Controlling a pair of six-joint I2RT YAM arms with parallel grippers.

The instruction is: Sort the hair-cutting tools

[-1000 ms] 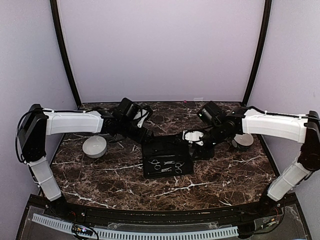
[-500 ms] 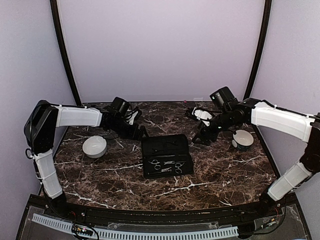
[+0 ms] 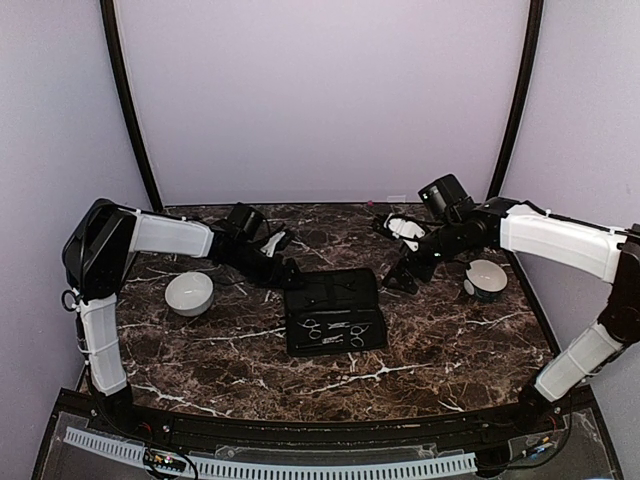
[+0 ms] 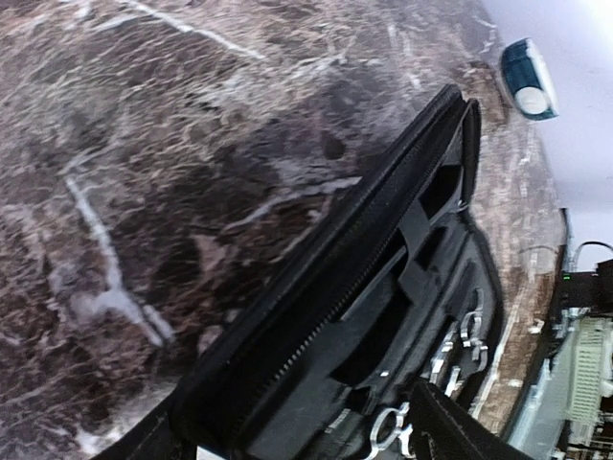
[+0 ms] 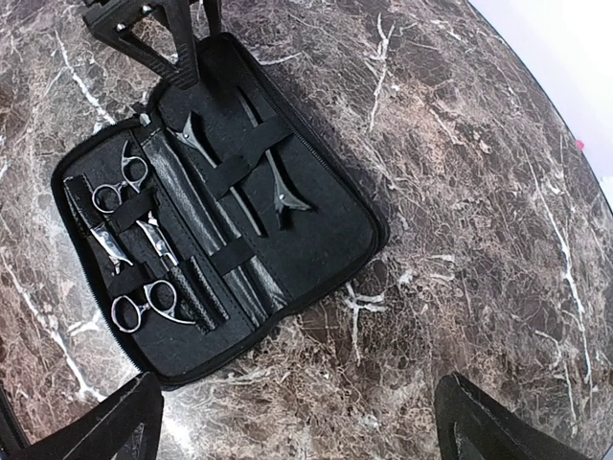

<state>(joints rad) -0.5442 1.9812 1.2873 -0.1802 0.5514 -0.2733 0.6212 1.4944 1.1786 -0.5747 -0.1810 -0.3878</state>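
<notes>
The silver scissors (image 5: 144,305) and dark clips (image 5: 199,142) sit in the open black case (image 5: 330,240) on the table (image 3: 200,350), while the left gripper (image 3: 288,272) and right gripper (image 3: 398,283) hang by its far corners, fingers wide apart, holding nothing.

Matt black fabric case (image 5: 326,225), shiny silver-metal scissors (image 5: 156,247), glossy brown marble-look table (image 5: 460,144), smooth white bowl (image 3: 189,292)

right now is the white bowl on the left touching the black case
Apart. The top view shows the white bowl well left of the black case, with a strip of bare marble table between them.
</notes>
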